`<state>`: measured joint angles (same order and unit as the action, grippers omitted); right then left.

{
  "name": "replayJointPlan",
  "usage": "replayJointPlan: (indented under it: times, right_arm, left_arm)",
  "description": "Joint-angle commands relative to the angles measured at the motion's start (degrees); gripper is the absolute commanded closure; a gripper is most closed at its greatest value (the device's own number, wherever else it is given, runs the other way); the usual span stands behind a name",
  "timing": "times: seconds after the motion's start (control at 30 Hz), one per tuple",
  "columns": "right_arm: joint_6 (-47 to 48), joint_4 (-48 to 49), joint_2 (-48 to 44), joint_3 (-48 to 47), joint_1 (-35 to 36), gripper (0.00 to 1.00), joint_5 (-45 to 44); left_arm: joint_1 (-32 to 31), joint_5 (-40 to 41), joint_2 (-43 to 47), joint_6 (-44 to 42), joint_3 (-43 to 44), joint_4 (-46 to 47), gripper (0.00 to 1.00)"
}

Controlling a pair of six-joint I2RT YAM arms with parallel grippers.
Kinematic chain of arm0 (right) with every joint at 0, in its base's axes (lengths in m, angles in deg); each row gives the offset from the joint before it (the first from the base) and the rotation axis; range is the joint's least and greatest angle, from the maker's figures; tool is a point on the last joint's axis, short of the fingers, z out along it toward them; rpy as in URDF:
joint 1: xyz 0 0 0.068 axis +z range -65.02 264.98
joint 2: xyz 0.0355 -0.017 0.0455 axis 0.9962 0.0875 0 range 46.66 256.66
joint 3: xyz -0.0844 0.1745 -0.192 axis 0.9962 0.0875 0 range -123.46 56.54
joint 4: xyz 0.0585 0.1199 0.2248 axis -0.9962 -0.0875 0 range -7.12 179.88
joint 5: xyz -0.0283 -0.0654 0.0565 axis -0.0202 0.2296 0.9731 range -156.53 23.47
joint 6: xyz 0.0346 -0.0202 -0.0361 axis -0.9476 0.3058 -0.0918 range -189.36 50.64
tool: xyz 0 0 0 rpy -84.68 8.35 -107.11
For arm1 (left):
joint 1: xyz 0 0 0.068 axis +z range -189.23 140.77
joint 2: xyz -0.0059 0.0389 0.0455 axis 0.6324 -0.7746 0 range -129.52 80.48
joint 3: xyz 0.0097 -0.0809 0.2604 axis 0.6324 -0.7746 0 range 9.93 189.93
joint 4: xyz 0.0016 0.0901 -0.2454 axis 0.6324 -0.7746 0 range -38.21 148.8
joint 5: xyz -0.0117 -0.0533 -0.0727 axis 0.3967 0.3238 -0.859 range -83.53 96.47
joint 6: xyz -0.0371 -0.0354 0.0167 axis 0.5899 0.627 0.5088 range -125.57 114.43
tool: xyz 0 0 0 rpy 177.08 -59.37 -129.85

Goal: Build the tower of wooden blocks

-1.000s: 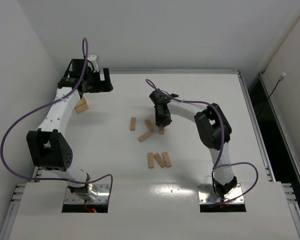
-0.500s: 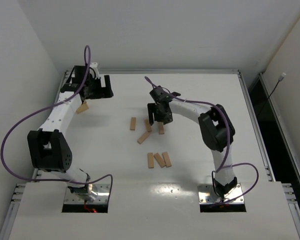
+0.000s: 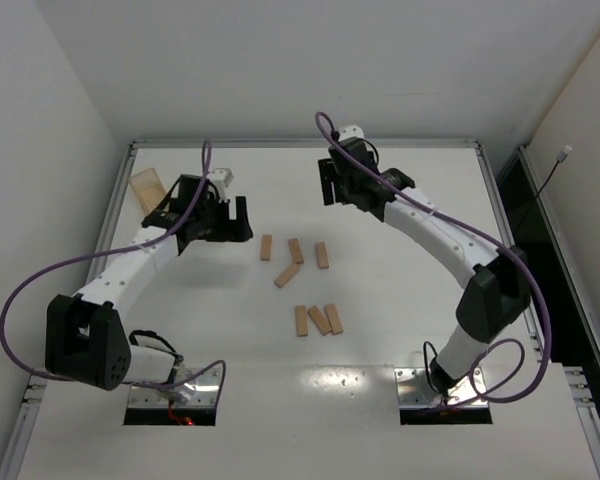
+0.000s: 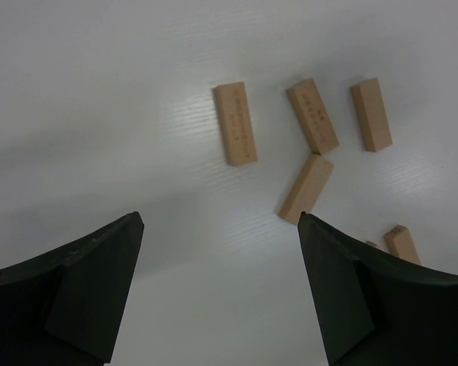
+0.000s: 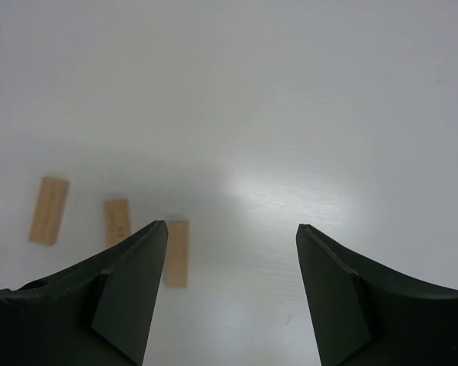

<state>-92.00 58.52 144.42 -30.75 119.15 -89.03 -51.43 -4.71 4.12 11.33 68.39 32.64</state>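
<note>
Several light-tan wood blocks lie flat on the white table, none stacked, and no tower stands. Three lie in a row (image 3: 296,250) with a fourth (image 3: 288,274) angled just below, and three more (image 3: 320,320) lie nearer. My left gripper (image 3: 242,220) is open and empty, left of the row. Its wrist view shows the row (image 4: 312,115) and the angled block (image 4: 306,188) ahead of the open gripper (image 4: 219,221). My right gripper (image 3: 327,185) is open and empty, beyond the row. Its wrist view (image 5: 231,226) shows three blocks (image 5: 117,221) at lower left.
A translucent amber box (image 3: 147,190) sits at the far left corner, behind the left arm. The table's raised rim (image 3: 300,143) runs along the far edge. White walls close in on the left and back.
My left arm swung from the far left corner toward the blocks, uncovering the amber box. My right gripper rose off the block row and drew back to the far side.
</note>
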Motion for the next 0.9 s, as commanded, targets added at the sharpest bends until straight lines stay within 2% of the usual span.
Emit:
replayJointPlan:
  times: [0.0, 0.2, 0.27, 0.43, 0.57, 0.87]
  right_arm:
    - [6.1, 1.5, -3.4, 4.2, -2.6, 0.35, -10.3]
    - [7.2, 2.1, -9.3, 11.2, -9.7, 0.35, -7.0]
    - [7.2, 2.1, -9.9, 11.9, -11.6, 0.35, -6.4]
    - [7.2, 2.1, -9.9, 12.4, -16.8, 0.35, -2.1]
    - [7.2, 2.1, -9.9, 12.9, -18.1, 0.35, -0.1]
    - [6.6, 3.1, -10.4, 14.7, -19.8, 0.37, 3.7]
  left_arm:
    - [-3.3, -0.1, -0.2, 2.7, -0.7, 4.0, 0.22]
    - [-9.8, 6.7, -11.2, 6.9, 5.8, 2.8, 0.29]
    - [-12.3, 7.3, -14.5, 8.6, 8.0, 2.2, 0.29]
    - [-18.3, 12.3, -22.7, 10.4, 14.6, -0.3, 0.37]
    - [-22.8, 17.2, -29.2, 13.3, 18.1, -2.1, 0.41]
    - [-24.3, 20.1, -38.2, 15.3, 25.1, -4.6, 0.47]
